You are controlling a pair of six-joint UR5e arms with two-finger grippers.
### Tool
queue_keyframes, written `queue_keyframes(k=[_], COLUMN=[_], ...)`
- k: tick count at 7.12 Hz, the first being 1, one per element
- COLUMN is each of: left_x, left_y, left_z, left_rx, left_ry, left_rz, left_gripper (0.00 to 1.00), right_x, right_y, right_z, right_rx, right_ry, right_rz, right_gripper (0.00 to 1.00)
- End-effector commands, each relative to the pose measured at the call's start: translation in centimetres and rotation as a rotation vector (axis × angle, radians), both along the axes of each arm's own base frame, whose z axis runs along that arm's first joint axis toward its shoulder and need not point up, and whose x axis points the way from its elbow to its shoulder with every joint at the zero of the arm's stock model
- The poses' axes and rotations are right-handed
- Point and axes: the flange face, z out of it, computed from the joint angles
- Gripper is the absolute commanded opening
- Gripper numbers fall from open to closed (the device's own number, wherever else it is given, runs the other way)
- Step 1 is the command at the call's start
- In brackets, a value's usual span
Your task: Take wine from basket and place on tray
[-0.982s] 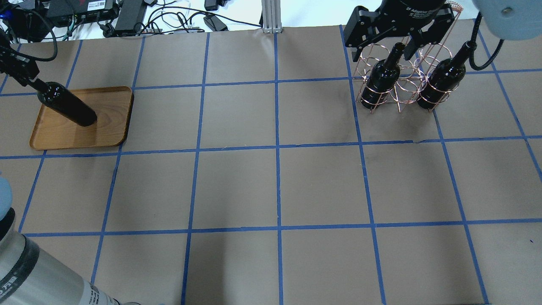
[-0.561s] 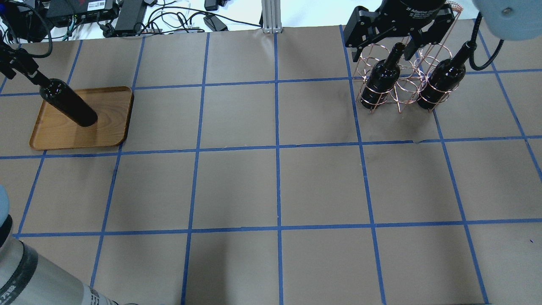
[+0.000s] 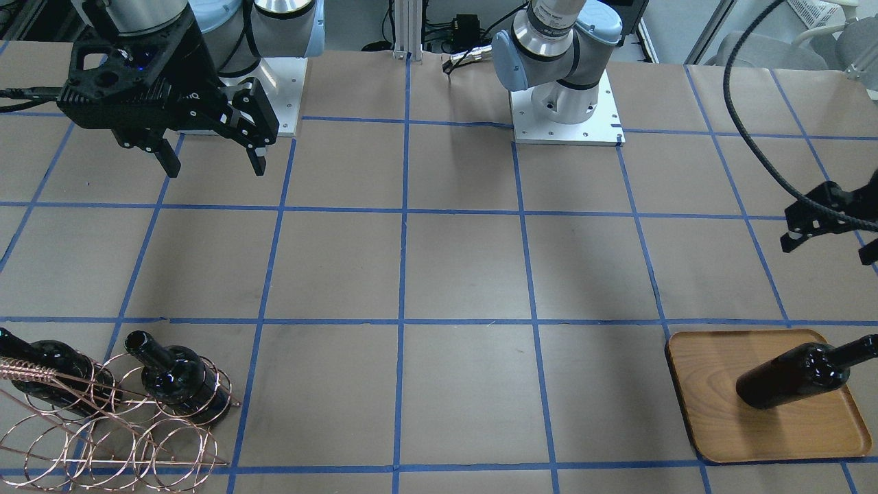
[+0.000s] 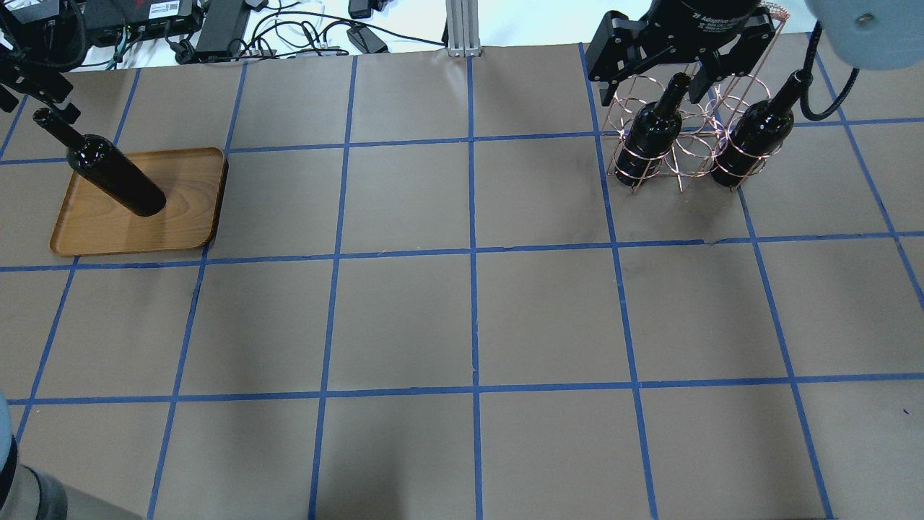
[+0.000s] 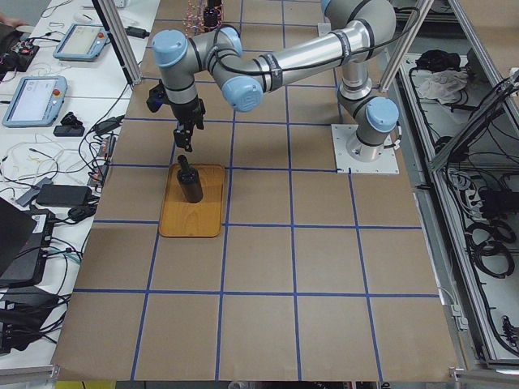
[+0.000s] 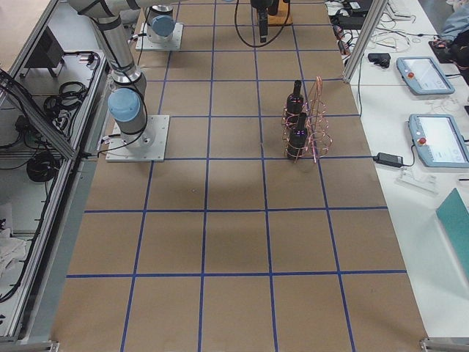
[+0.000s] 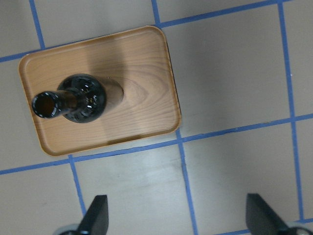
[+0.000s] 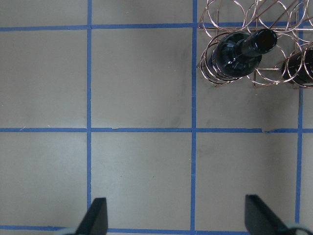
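A near-black wine bottle (image 4: pixel 115 177) stands upright on the wooden tray (image 4: pixel 180 217), free of any grip; it also shows in the front view (image 3: pixel 796 374) and the left wrist view (image 7: pixel 80 100). My left gripper (image 4: pixel 36 97) is open and empty above its mouth, and the fingers (image 7: pixel 98 218) stand wide apart. Two more bottles (image 4: pixel 653 133) (image 4: pixel 754 137) sit in the copper wire basket (image 4: pixel 689 155). My right gripper (image 4: pixel 650 83) hangs open and empty high over the table on the robot's side of the basket (image 8: pixel 230 14).
The brown table is marked with a blue tape grid (image 4: pixel 473 253). Cables and power bricks (image 4: pixel 216 29) lie beyond the far edge. An aluminium post (image 4: pixel 458 29) stands at the far middle. The arm bases (image 3: pixel 566 110) are bolted to the table.
My left gripper has lifted off the bottle's neck and drawn away, so the mouth now shows. The bottle stays upright on the tray. The right arm has not moved.
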Motion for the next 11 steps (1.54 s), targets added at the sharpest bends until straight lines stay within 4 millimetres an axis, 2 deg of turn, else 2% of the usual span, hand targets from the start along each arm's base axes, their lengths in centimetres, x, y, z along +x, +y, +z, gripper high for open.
queue_keyframes(k=[1,2,3,4,5,7,11], left_x=[-10.6,-15.8,-19.7,-22.2,-23.8,-24.7,-24.4], left_y=[3.2,4.5,6.0,7.3,8.4,10.1,10.2], left_z=[1.4,2.2,2.6,3.1,3.0,2.0,1.5], left_rx=[-0.022,-0.039,-0.047,-0.065,-0.061,-0.041,-0.027], left_ry=[-0.003,0.006,0.011,0.016,0.02,0.019,0.046], left_rz=[0.11,0.127,0.124,0.109,0.121,0.089,0.096], left_gripper=[1.0,1.0,1.0,1.0,1.0,1.0,1.0], right_x=[0.0,0.0,0.0,0.0,0.0,0.0,0.0], right_y=[0.0,0.0,0.0,0.0,0.0,0.0,0.0], right_z=[0.0,0.0,0.0,0.0,0.0,0.0,0.0], right_rx=[-0.001,-0.001,-0.001,-0.001,-0.001,-0.001,-0.001], right_ry=[0.0,0.0,0.0,0.0,0.0,0.0,0.0], right_rz=[0.001,0.001,-0.001,0.001,0.001,0.001,-0.001], right_gripper=[1.0,1.0,1.0,1.0,1.0,1.0,1.0])
